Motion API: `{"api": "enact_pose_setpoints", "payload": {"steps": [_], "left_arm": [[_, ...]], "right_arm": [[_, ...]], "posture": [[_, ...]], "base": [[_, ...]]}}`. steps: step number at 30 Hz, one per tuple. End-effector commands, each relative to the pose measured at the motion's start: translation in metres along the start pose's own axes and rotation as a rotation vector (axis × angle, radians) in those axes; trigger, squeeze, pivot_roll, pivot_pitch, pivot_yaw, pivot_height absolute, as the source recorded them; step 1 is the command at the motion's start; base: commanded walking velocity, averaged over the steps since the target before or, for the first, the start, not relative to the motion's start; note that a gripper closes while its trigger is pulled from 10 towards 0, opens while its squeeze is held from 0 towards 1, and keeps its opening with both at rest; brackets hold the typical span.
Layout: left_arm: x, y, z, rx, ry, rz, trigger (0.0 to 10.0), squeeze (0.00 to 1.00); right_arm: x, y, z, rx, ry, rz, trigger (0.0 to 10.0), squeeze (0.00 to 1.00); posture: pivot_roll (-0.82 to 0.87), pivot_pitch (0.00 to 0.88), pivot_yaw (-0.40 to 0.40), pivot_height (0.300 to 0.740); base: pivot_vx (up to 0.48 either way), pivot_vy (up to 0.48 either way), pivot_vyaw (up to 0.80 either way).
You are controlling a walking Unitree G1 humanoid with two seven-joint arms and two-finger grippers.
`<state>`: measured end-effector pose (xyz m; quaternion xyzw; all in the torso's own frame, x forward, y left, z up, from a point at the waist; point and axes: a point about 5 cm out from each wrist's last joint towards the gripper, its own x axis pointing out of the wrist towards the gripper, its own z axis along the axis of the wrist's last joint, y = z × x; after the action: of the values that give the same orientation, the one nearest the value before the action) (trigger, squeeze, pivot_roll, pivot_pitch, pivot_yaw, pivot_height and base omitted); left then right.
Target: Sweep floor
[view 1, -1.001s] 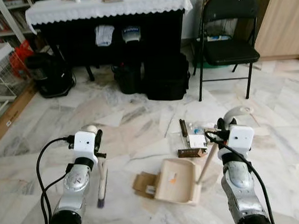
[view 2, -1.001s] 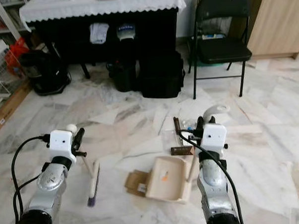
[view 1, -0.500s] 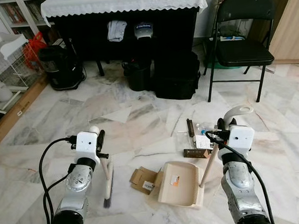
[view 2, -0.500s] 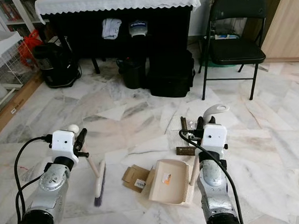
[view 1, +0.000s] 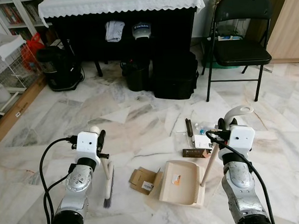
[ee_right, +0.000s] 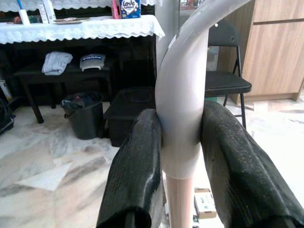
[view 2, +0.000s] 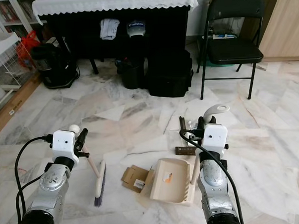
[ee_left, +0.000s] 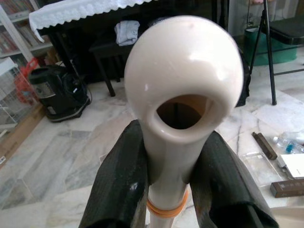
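Both forearms are raised forward over the floor (view 1: 140, 122). The left hand (ee_left: 171, 166) is clamped on the broom (view 1: 108, 180) handle, bristles on the floor. The right hand (ee_right: 180, 156) is clamped on the dustpan (view 1: 181, 182) handle; the pan rests beside cardboard (view 1: 142, 179).

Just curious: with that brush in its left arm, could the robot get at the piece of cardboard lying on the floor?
Probably yes: the brush in the left end effector rests on bare floor just beside the cardboard, nothing between them.
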<state>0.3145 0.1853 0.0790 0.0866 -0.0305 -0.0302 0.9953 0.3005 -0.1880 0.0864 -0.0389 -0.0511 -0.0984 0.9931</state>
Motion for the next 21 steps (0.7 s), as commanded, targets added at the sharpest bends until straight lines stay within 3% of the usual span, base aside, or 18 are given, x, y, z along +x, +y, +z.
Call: {"api": "enact_pose_setpoints", "payload": {"steps": [1, 15, 21], "left_arm": [[0.0014, 0.002, 0.0045, 0.012, -0.027, 0.002, 10.0, 0.0], [0.0018, 0.0045, 0.0045, 0.016, -0.025, 0.01, 10.0, 0.0], [0.0018, 0.0054, 0.0044, 0.019, -0.024, 0.014, 10.0, 0.0]], "right_arm": [[0.0032, 0.0023, 0.0076, 0.007, -0.04, 0.009, 10.0, 0.0], [0.0032, 0.0024, 0.0071, 0.005, -0.036, 0.013, 10.0, 0.0], [0.0031, 0.0025, 0.007, 0.007, -0.034, 0.012, 10.0, 0.0]], "posture": [[-0.01, 0.048, 0.064, 0.74], [-0.01, 0.059, 0.062, 0.74], [-0.01, 0.066, 0.063, 0.74]], "base": [[0.304, 0.0, 0.0], [0.332, 0.0, 0.0], [0.04, 0.0, 0.0]]}}
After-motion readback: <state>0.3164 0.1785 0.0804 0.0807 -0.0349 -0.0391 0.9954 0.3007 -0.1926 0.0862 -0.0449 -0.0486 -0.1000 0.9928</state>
